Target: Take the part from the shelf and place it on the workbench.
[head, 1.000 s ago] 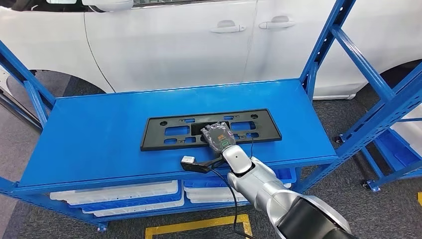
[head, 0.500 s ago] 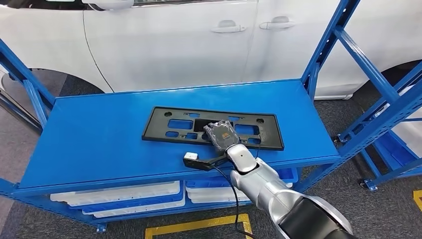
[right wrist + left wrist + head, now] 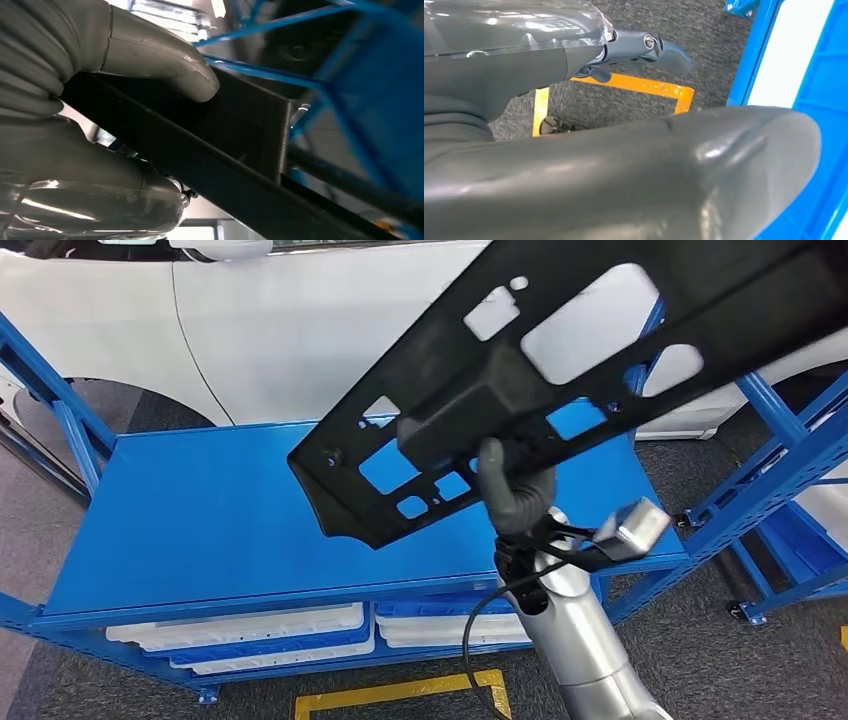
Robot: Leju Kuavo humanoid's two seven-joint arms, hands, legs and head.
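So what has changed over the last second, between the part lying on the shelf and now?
The right hand, which rested on the black part lying flat on the blue shelf, has raised it off the surface; the part now hangs tilted, close to the head camera. The shelf, the white car behind it and the white trays below are unchanged.

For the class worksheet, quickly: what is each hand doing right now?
Left hand: idle.
Right hand: grips the black part.
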